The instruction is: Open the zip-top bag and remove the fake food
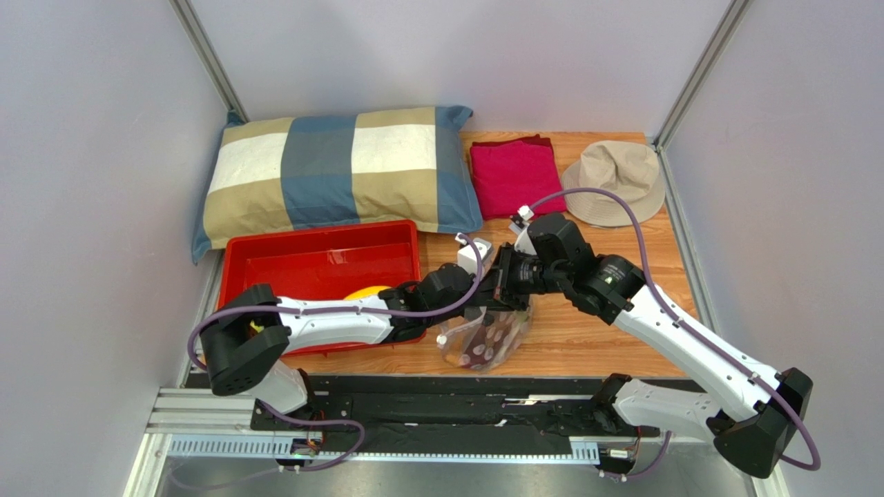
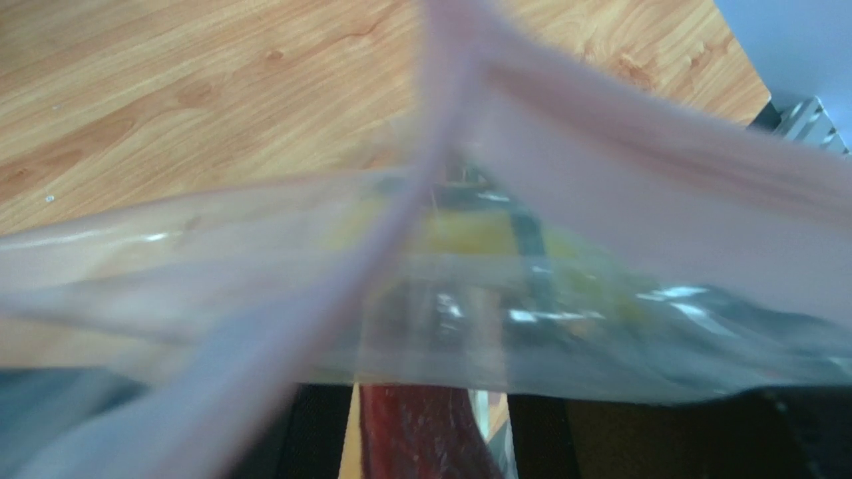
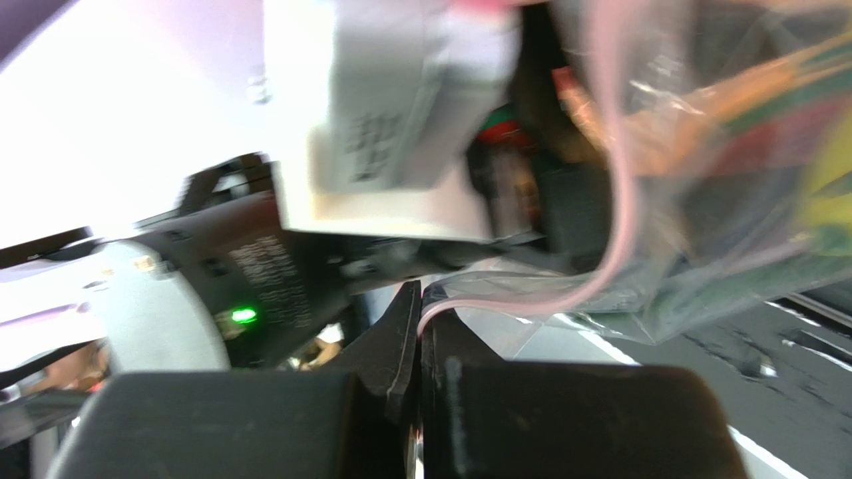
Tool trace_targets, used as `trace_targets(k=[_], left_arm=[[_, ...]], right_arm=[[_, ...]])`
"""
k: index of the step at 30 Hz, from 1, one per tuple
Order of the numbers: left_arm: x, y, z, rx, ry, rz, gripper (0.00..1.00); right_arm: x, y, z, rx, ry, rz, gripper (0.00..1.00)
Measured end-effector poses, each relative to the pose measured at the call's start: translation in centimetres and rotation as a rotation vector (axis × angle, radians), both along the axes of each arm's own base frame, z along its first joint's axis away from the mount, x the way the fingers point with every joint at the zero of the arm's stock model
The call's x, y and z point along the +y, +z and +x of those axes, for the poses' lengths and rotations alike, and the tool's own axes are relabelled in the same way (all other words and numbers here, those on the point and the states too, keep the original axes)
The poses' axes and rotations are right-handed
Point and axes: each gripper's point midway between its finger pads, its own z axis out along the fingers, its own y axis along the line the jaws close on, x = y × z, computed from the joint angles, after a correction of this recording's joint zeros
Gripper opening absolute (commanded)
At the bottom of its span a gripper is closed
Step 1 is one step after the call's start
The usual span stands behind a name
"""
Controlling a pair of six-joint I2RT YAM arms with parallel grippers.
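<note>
One clear, crinkly zip-top bag [image 1: 457,337] with a pink strip hangs above the wooden table [image 1: 602,331], small plastic fake food [image 1: 488,337] inside. I judge it limp and slippery, best held by the strip. My right gripper [image 3: 420,319] is pinched closed on it; my left gripper [image 1: 479,295], I cannot tell.

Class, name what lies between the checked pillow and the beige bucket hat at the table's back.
A folded crimson cloth lies between the checked pillow and beige bucket hat, per the top external view.
</note>
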Motion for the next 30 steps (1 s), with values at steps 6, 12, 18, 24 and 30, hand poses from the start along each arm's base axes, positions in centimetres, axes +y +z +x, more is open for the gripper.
trace_targets(k=[6, 12, 18, 24, 30], left_arm=[[-1.0, -0.5, 1.4, -0.017, 0.055, -0.037, 0.81], [-1.9, 1.7, 3.6, -0.159, 0.120, -0.140, 0.76], [-3.8, 4.3, 4.1, -0.258, 0.083, -0.278, 0.59], [-3.9, 6.7, 2.6, -0.278, 0.012, -0.388, 0.68], [-3.0, 5.7, 0.9, -0.231, -0.036, -0.359, 0.73]], right_arm=[[0.7, 0.9, 0.3, 0.026, -0.023, 0.055, 0.00], [0.9, 0.8, 0.2, 0.060, -0.039, 0.058, 0.00], [0.9, 1.2, 0.0, 0.092, -0.040, 0.041, 0.00], [0.6, 4.4, 0.5, 0.054, -0.056, 0.094, 0.00], [-0.9, 5.0, 0.7, 0.046, -0.124, 0.165, 0.00]])
